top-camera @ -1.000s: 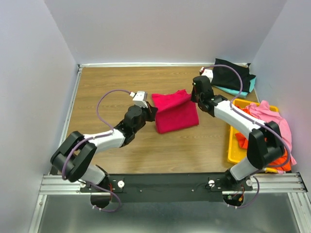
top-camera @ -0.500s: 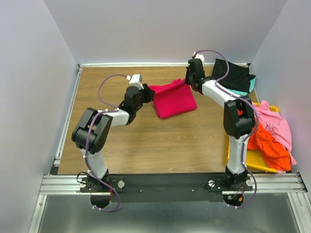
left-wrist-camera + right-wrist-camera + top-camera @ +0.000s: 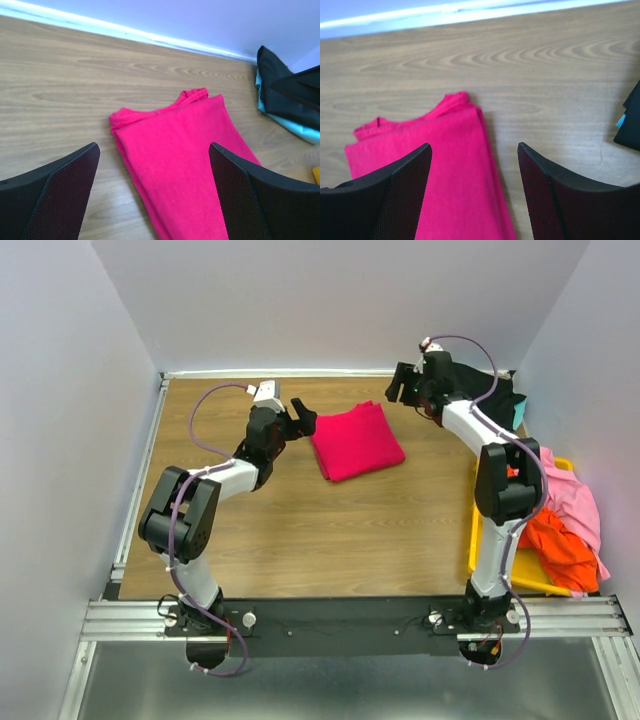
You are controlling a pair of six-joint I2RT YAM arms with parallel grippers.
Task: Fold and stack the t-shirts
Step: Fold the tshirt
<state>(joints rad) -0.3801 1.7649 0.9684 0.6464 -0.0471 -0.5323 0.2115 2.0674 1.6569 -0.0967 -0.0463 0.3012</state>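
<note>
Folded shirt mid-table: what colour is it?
Folded soft t-shirt: crimson red, clearest in left wrist view.

Folded red shirt [image 3: 182, 165] on the table [image 3: 75, 85], seen between spread fingers [image 3: 60, 195].
The left gripper [image 3: 154, 150] hangs above the wood with its jaws wide apart and nothing between them. The red shirt lies flat just beyond, its folded edge towards the left, its near end running out of view. At the right edge a black shirt [image 3: 272, 95] rests on a teal shirt [image 3: 295, 131], apart from the red one.
</note>
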